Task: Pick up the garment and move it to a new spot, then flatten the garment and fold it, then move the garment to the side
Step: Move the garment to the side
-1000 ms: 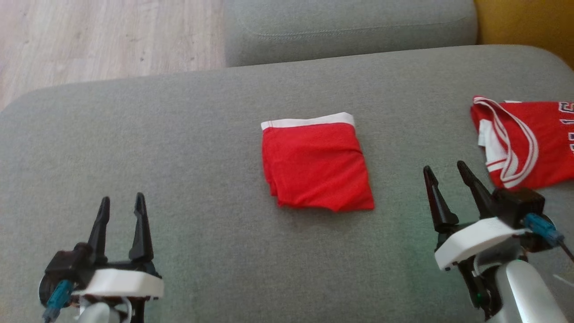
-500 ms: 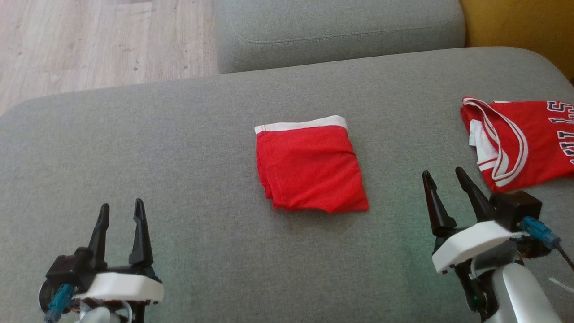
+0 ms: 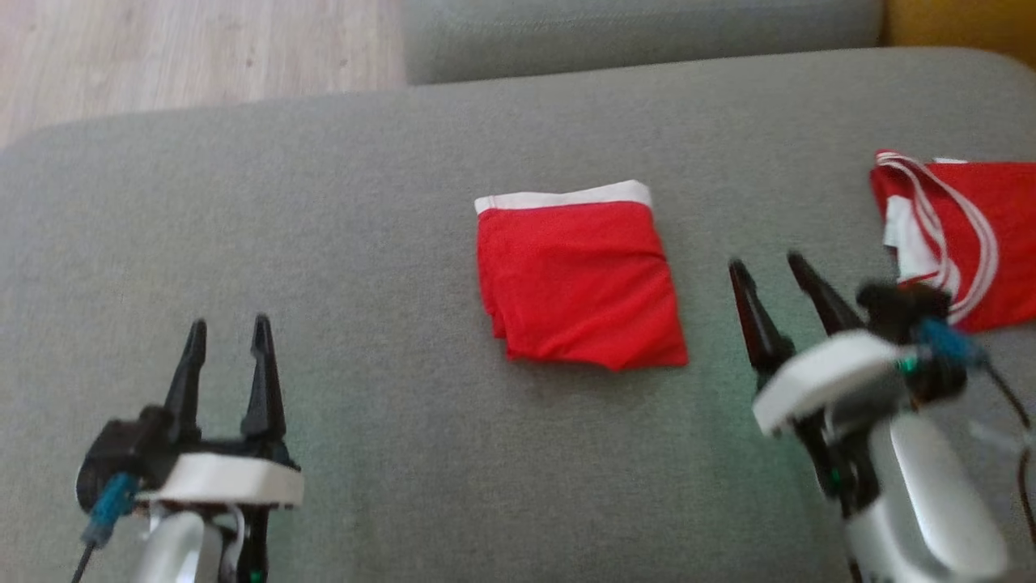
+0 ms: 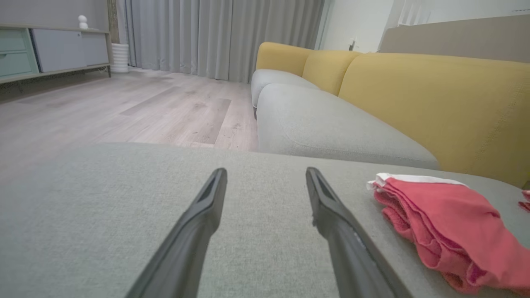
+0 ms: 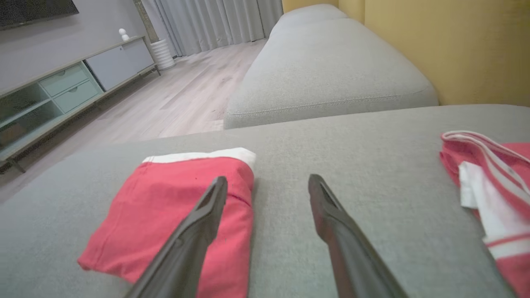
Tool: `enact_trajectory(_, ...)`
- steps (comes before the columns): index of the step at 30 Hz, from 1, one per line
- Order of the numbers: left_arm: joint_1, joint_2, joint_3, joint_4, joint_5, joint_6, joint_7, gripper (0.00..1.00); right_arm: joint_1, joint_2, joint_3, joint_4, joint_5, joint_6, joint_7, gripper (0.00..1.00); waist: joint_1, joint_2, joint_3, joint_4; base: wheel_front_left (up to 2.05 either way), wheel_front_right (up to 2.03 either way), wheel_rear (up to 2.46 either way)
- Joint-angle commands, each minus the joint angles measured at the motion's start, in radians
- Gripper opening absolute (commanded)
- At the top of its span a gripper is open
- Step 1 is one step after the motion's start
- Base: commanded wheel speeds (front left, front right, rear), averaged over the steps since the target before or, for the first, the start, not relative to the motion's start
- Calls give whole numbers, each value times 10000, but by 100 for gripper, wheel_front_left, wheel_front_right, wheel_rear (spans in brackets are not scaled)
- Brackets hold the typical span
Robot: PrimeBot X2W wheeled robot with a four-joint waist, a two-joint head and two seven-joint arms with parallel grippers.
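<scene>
Folding looks finished: the garment (image 3: 579, 279) lies as a neat red square, white band along its 12 o'clock edge, in the middle of the cushion (image 3: 324, 202). What seems left is moving it to the side. The left gripper (image 3: 229, 321) is at 8 o'clock from it, well apart, fingers spread and empty. The right gripper (image 3: 765, 259) is near its 3 o'clock edge, fingers spread, holding nothing, pointing toward 11 o'clock. A jersey (image 3: 971, 235) lies further out at 3 o'clock.
</scene>
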Motion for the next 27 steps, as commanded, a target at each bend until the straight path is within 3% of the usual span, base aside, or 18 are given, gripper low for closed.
enact_trajectory(1,-549,240,276,-324,-13,5,-45,100,-834,82,302,-285,58,67,267,100,-2,0,264,239,0,0,0)
enact_trajectory(7,-932,196,50,-293,36,-95,-76,100,-2221,217,565,784,-119,67,1894,100,-2,0,760,698,0,0,0)
enact_trajectory(13,-1174,64,-259,-336,127,-181,-103,100,-3057,292,318,2576,-239,67,2475,100,-2,0,1098,1142,0,0,0)
enact_trajectory(17,-1281,42,-313,-254,131,-218,-117,100,-3236,296,916,3640,372,67,2864,100,-2,0,1145,1267,0,0,0)
enact_trajectory(18,-1290,47,-299,-235,130,-221,-120,100,-3284,297,1088,3821,434,67,3000,56,-2,0,1147,1256,0,0,0)
enact_trajectory(19,-1291,55,-274,-224,129,-216,-123,100,-3358,297,1223,3921,431,67,3041,0,-2,0,1151,1221,0,0,0)
enact_trajectory(23,-1219,92,-154,-264,111,-188,-131,100,-3700,237,1859,3920,377,67,3361,0,-2,0,1159,870,0,0,0)
enact_trajectory(27,-1160,162,10,-413,96,-139,-135,100,-4263,-606,2946,3055,511,67,3864,0,-2,0,1173,209,0,0,0)
